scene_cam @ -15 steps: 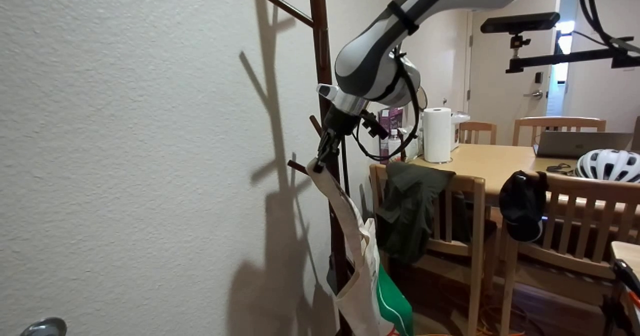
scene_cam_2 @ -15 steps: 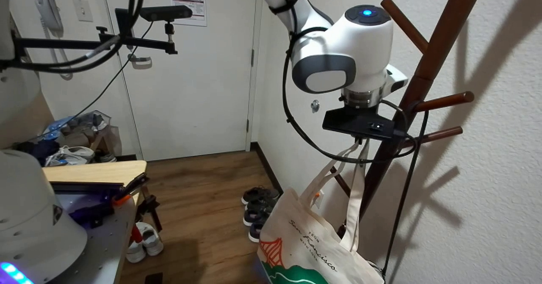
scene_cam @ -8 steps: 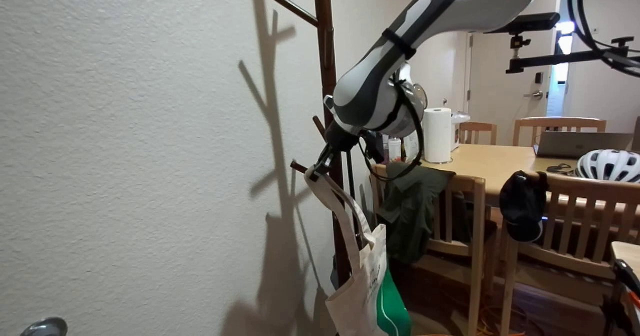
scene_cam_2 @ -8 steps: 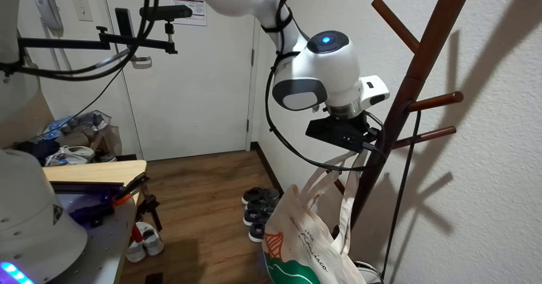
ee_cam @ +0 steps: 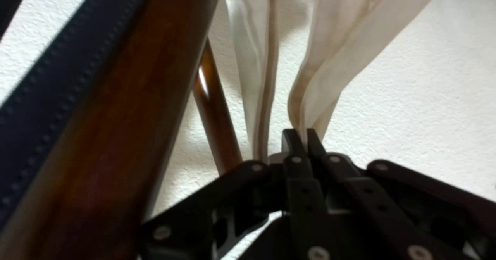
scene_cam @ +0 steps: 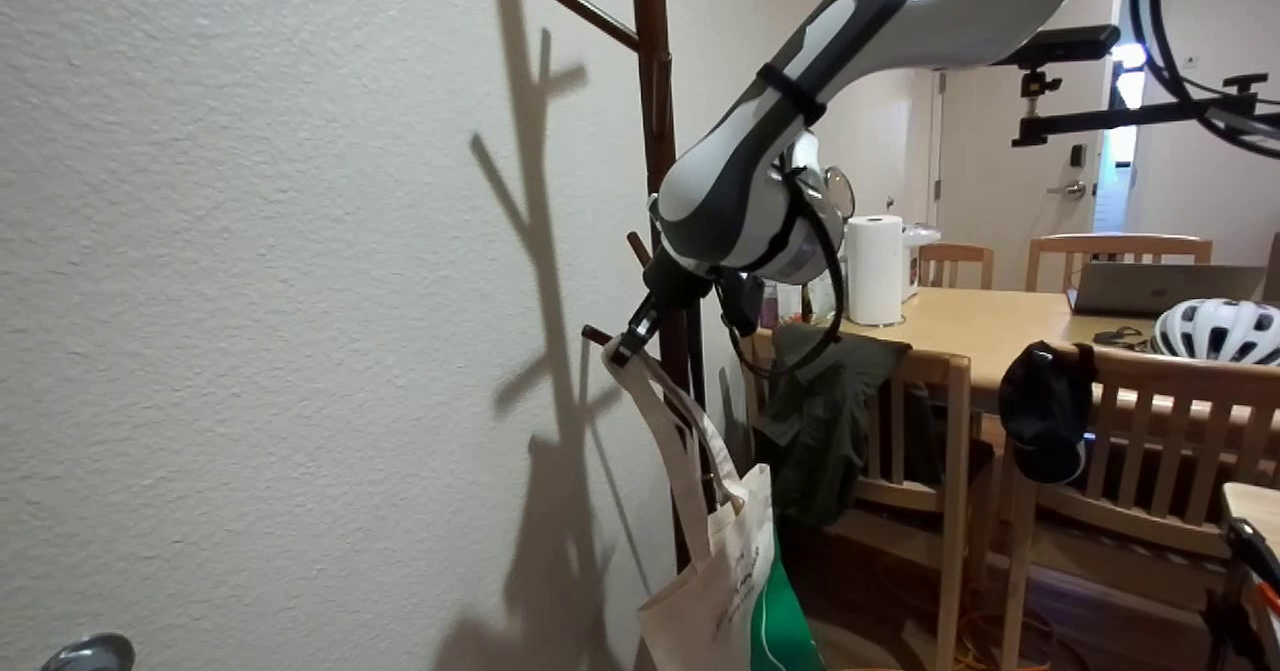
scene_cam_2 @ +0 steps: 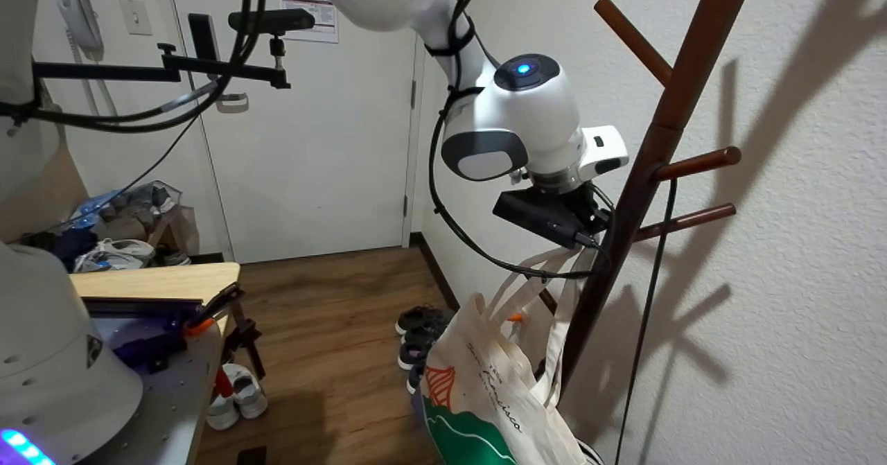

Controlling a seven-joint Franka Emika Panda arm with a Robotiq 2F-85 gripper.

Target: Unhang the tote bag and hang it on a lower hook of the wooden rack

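Beside the wooden rack, gripper is clenched on a handle of the tote bag, rest dangling below, probably so weight pulls it straight for a lower peg, though from where I stand can't tell if it's hooked.

Both exterior views share the wooden rack, the wrist view nearest.

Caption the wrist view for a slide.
Gripper pinching the tote bag's handle cloth beside the wooden rack's dark-brown pole.
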